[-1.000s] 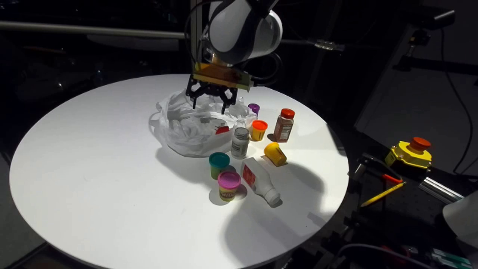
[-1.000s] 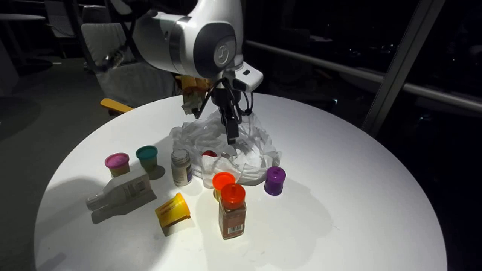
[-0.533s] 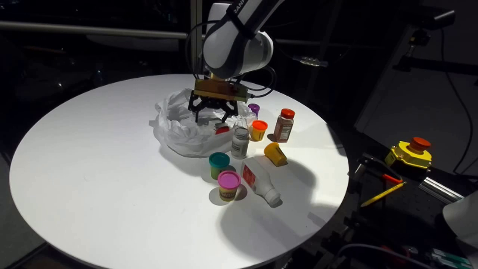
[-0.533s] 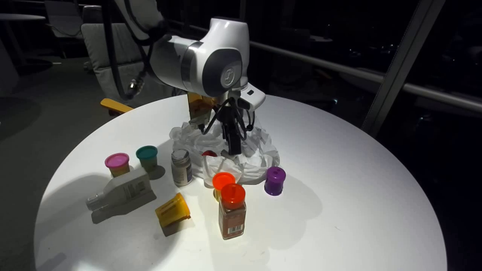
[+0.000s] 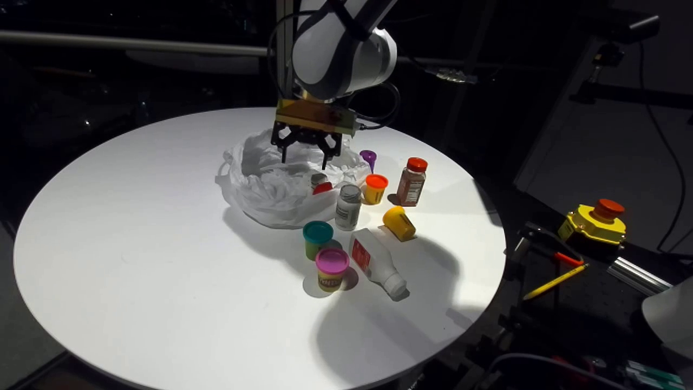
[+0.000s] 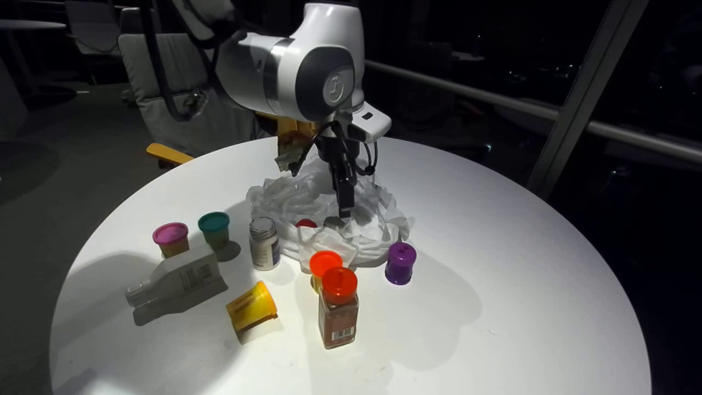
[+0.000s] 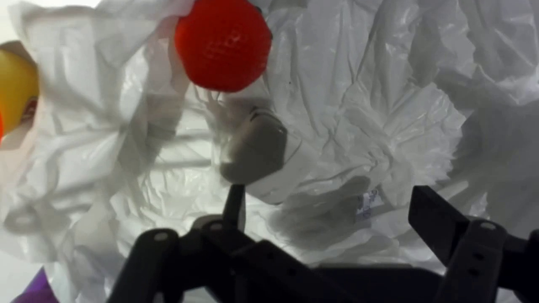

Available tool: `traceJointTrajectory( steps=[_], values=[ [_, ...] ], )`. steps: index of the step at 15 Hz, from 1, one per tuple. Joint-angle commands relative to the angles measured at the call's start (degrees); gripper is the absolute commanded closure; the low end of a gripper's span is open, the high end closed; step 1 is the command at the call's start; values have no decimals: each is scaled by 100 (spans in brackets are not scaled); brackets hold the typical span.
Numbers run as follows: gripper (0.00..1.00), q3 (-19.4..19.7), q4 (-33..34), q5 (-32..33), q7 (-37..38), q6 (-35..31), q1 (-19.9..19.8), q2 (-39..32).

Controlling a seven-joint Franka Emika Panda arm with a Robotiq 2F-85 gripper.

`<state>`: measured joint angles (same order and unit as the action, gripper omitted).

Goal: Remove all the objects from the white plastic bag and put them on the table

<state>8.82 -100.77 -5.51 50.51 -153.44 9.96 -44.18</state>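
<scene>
Nearest in an exterior view, a pink-lidded tub (image 5: 331, 269) stood upright on the table (image 5: 162, 303), just beside a white bottle (image 5: 377, 262) that lay on its side, red label showing. A teal-lidded tub (image 5: 318, 239) stood close behind, and a yellow tub (image 5: 399, 223) lay tipped over. At about that depth, off the tabletop, a yellow device (image 5: 595, 225) with a red button appeared in an exterior view alone.

Next came a white jar (image 5: 348, 208) at the edge of the white plastic bag (image 5: 281, 209), then an orange-lidded tub (image 5: 374, 189) and a red-capped jar (image 5: 411, 182), both upright. A purple container (image 6: 400, 263) stood a little farther off, its whole body plain in an exterior view.

The bag lay open and crumpled. Inside it, the wrist view showed a red-topped piece (image 7: 223, 44) and a grey-ended container (image 7: 261, 153) more fully than either exterior view did. Above hung the black hand (image 5: 304, 164), its fingers (image 7: 438, 223) spread wide.

Half a second before, the hand had reached lower into the bag; it had since risen a little. The things outside the bag had kept their places.
</scene>
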Motion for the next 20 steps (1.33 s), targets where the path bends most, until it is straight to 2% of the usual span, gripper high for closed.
traceJointTrajectory(
  steps=[1, 7, 20],
  values=[
    [0, 541, -228, 265, 750, 177, 575, 232],
    [0, 413, -263, 296, 1117, 473, 594, 162],
    [0, 334, -284, 232, 1287, 179, 329, 81]
  ],
)
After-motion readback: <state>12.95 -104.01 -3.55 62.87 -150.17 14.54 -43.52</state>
